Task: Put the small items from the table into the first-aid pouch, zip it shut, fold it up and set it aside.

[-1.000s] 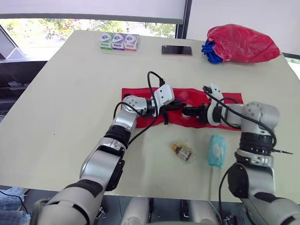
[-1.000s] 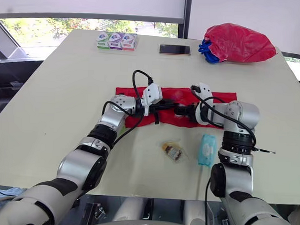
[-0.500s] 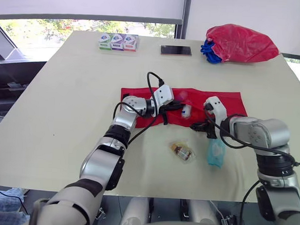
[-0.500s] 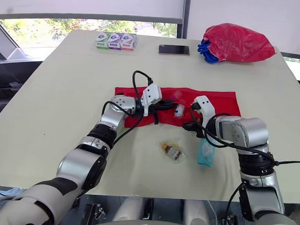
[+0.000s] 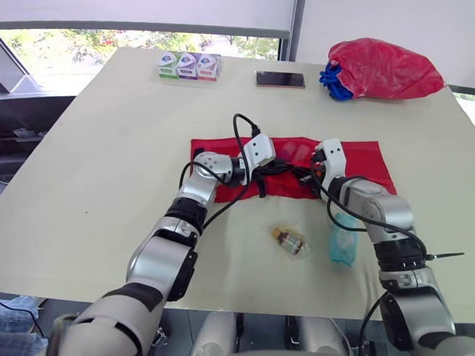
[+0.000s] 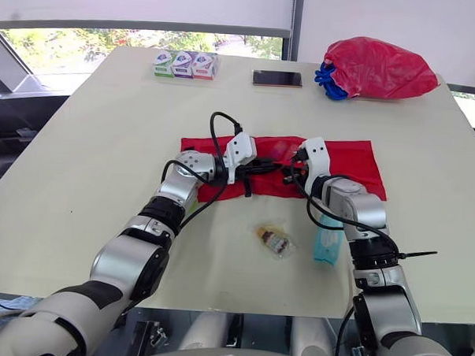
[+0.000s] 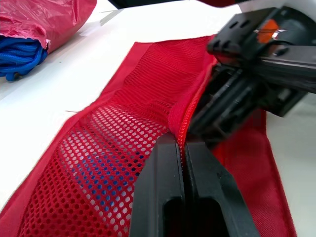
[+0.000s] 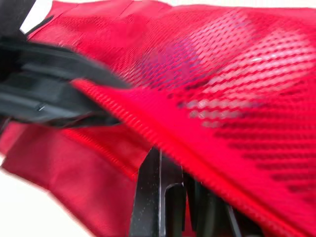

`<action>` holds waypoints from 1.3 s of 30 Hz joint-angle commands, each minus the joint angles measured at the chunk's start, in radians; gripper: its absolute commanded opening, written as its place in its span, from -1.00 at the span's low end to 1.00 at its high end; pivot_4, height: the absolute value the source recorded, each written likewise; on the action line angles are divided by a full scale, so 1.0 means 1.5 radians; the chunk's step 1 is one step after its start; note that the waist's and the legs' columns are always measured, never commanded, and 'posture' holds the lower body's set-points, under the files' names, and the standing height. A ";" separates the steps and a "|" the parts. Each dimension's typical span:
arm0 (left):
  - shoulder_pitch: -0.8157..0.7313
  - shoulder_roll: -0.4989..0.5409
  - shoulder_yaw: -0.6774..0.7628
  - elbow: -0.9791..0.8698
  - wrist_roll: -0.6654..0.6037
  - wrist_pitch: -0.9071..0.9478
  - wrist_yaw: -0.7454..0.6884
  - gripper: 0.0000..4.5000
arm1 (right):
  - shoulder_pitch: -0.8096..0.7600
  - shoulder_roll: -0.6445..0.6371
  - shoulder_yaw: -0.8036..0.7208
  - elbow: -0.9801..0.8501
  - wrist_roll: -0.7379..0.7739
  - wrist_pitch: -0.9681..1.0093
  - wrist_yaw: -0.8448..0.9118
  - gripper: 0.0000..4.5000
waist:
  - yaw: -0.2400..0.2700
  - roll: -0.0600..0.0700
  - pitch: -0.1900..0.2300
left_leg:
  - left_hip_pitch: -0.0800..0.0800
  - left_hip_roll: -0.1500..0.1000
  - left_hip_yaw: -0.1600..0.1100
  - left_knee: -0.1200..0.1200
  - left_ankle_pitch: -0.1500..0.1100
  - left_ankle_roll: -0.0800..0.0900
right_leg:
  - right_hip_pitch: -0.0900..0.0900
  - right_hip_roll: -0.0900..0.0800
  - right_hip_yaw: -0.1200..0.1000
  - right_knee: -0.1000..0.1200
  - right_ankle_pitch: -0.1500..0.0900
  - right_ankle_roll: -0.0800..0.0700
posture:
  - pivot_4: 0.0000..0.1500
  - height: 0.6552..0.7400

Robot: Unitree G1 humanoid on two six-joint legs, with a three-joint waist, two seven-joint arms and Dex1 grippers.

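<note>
The red mesh first-aid pouch [image 5: 357,156] lies flat mid-table. My left gripper [image 5: 284,169] is shut on its zip edge, holding that lip up off the table [image 7: 181,143]. My right gripper [image 5: 305,175] is shut, and its fingers [image 8: 158,197] are tucked under the raised mesh lip, right against the left gripper's tips. I see nothing held between them. A blue wipes pack [image 5: 344,239] and a small clear-wrapped brown bottle [image 5: 288,240] lie on the table in front of the pouch.
At the far edge sit three small boxes [image 5: 189,66], a dark phone [image 5: 280,80] and a red plastic bag over something blue [image 5: 384,68]. The right forearm passes just above the blue pack.
The right gripper pulled back toward the blue pack, swung to the pouch opening again, then shut. The left gripper kept its hold and stayed put.
</note>
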 commanded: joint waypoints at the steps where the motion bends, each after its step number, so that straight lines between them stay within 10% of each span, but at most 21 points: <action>1: -0.014 0.004 0.005 -0.006 -0.011 -0.009 -0.002 -1.00 | 0.036 -0.049 0.010 -0.086 0.018 -0.048 0.089 -0.95 | 0.002 0.000 0.000 | 0.000 0.000 0.000 0.000 0.000 0.000 | 0.000 0.000 0.000 -0.001 0.000 0.000 | 1.00 1.00; 11: -0.010 0.011 0.006 0.004 -0.011 -0.015 0.001 -1.00 | 0.181 -0.255 -0.129 -0.241 0.132 -0.168 0.335 -0.85 | 0.003 0.000 0.000 | 0.000 0.000 -0.001 0.000 0.000 0.000 | 0.001 0.000 -0.001 -0.002 0.000 0.000 | 1.00 1.00; 20: -0.006 0.025 0.008 0.019 -0.010 -0.026 -0.007 -1.00 | 0.322 -0.480 -0.265 -0.336 0.296 -0.107 0.568 0.99 | 0.002 0.000 0.000 | 0.001 0.001 0.000 0.000 0.000 0.000 | 0.002 0.000 0.000 -0.002 0.000 0.000 | 1.00 1.00; 30: -0.004 0.051 0.009 0.025 -0.010 -0.033 -0.020 -1.00 | 0.329 -0.545 -0.352 -0.293 0.282 -0.178 0.627 0.99 | 0.004 -0.001 0.000 | 0.001 0.002 0.001 0.001 0.000 0.000 | 0.002 0.000 0.001 -0.002 0.000 0.000 | 1.00 1.00; 39: -0.004 0.048 0.005 0.026 -0.007 -0.034 -0.021 -1.00 | 0.366 -0.469 -0.181 -0.449 0.176 -0.202 0.468 0.99 | 0.007 -0.001 0.000 | 0.001 0.002 0.000 0.001 0.000 0.000 | 0.002 0.000 0.000 -0.001 0.000 0.000 | 1.00 1.00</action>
